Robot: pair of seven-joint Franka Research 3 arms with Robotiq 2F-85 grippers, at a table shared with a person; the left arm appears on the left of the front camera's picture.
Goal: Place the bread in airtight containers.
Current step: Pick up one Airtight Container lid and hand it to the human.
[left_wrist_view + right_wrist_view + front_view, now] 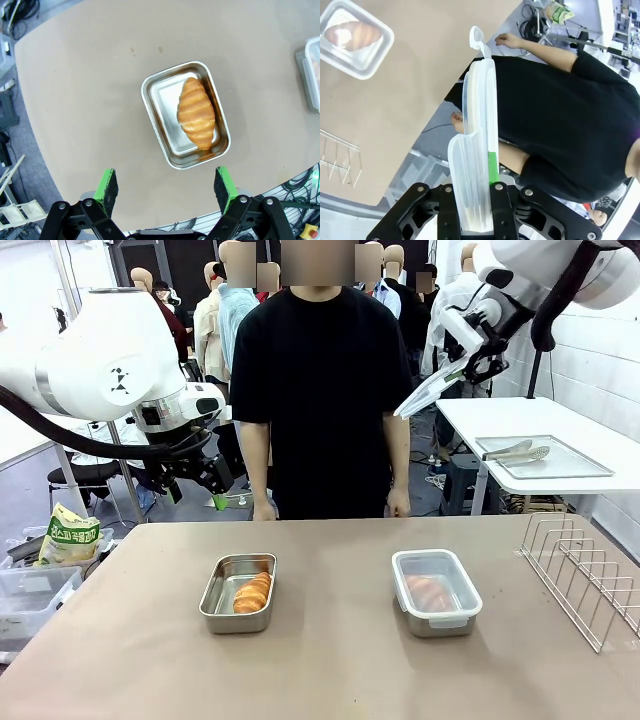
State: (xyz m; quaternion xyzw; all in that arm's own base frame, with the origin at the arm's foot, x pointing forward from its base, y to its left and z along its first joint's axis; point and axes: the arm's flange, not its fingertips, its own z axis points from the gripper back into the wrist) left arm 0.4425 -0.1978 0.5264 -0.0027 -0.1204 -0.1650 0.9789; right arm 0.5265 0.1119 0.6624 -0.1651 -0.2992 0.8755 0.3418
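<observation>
From my station, left to right: my left gripper (pixel 205 483) hangs above the worktop's (pixel 330 670) far left edge with its jaws wide and nothing between them; in its wrist view the green pads (pixel 107 184) stand apart below the open tin (pixel 185 114), which lies directly ahead. That tin sits left of centre, unlidded, with one roll (pixel 196 112) inside, the roll's long axis running along the tin's length and lying toward one long wall. Right of centre stands the second tin (pixel 436 593), already lidded, its roll (pixel 428 591) visible through the clear top. Above it and farther back, my right gripper (pixel 478 368) is raised high, clamped narrow on the remaining lid (pixel 432 390), held edge-on in the wrist view and slanting down toward the person. I judge that the coming move turns on this: the open tin lies well down and to the left of the held lid, across the lidded tin, so the right arm must cross the middle and turn the lid flat, long side matched to the tin's length.
</observation>
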